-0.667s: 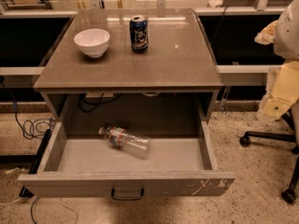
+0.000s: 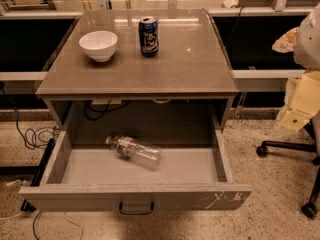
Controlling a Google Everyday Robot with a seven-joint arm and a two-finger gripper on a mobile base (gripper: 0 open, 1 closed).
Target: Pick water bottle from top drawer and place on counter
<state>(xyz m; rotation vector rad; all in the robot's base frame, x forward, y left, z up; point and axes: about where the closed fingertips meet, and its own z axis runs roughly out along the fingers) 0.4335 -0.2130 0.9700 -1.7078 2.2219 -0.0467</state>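
Note:
The water bottle lies on its side in the open top drawer, left of the middle, with its white cap pointing to the back left. The drawer is pulled all the way out, and its dark pull handle is at the front. The counter is the glossy grey-brown top above the drawer. My gripper hangs on the cream and white arm at the right edge of the view, beside the cabinet above counter height. It is well away from the bottle and holds nothing that I can see.
A white bowl and a dark blue drink can stand on the counter. Cables trail on the floor at the left. The wheeled base of an office chair stands at the right.

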